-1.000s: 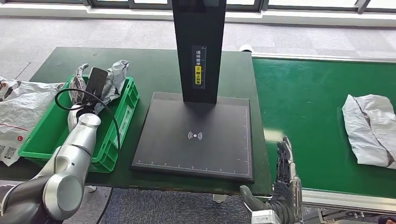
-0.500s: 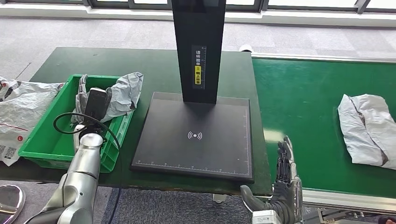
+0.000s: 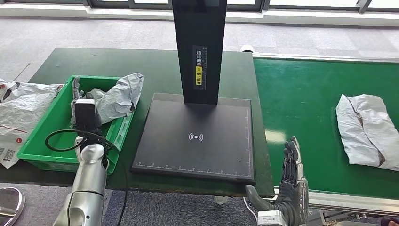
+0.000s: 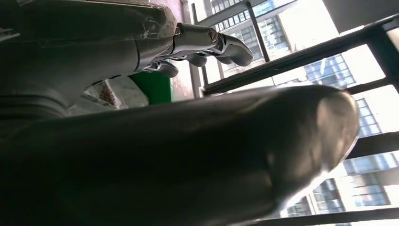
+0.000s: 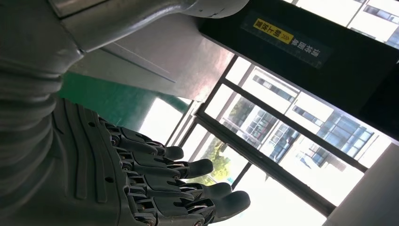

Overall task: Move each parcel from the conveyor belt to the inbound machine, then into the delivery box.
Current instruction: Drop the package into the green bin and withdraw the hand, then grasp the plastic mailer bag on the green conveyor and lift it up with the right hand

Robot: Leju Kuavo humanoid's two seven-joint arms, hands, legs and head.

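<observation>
A: Left arm?
B: Rises from the near table edge, forearm steep, wrist camera block over the green delivery box [image 3: 44, 136]. The left hand [image 3: 80, 96] sits past it, inside the box, next to a crumpled grey parcel [image 3: 117, 96] leaning on the box's right wall. In the wrist view the left fingers [image 4: 221, 44] reach out straight with nothing between them, so I log it as empty and spread.

A: Right arm?
B: Low at the near edge of the conveyor belt [image 3: 310, 94]. Right hand [image 3: 292, 186] points away from the robot, fingers extended side by side, thumb out toward the inbound machine [image 3: 197, 136]. Wrist view agrees: right fingers [image 5: 188, 186] straight, holding nothing.

A: Parcels?
B: One grey parcel on belt [image 3: 367, 129], flat, far right, well apart from the right hand. The machine's black plate is bare, its dark column upright at the back. More grey bags [image 3: 21, 110] lie on the table left of the box.
</observation>
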